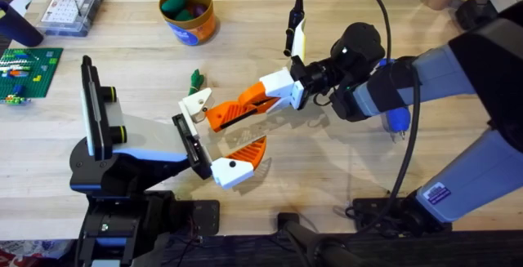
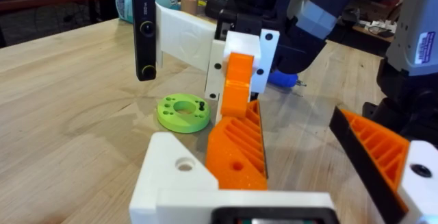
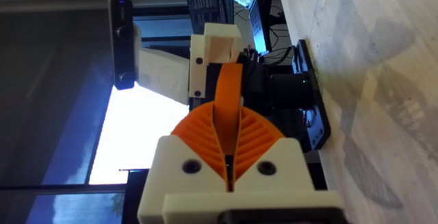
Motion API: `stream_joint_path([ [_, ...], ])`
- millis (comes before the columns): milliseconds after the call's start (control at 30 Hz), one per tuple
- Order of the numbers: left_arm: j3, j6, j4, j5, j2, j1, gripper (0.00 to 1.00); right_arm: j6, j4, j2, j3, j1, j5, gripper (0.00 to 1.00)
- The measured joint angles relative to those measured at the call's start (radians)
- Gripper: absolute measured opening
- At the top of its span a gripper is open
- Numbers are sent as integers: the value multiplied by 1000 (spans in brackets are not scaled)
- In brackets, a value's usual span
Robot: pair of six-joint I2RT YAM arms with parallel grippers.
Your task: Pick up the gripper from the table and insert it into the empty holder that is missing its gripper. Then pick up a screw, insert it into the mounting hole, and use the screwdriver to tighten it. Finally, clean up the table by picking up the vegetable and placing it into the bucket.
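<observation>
Your right fingers (image 1: 219,115) were clamped tight together, grasping nothing. Gripper hung just beside bare end of holder (image 1: 187,136); couldn't tell whether touching. Your left fingers (image 1: 243,157): one orange wedge on each, on white base with black dot, well apart from holder's bare end, grasping nothing. Bucket (image 1: 188,14) stood on table (image 1: 343,22), well apart from both sets of fingers
</observation>
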Motion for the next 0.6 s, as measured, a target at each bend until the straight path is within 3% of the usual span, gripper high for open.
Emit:
stream_joint_path([
  [600, 3, 1, -5, -1, 5, 0, 986, 46, 48, 0, 0, -6, -36, 17],
])
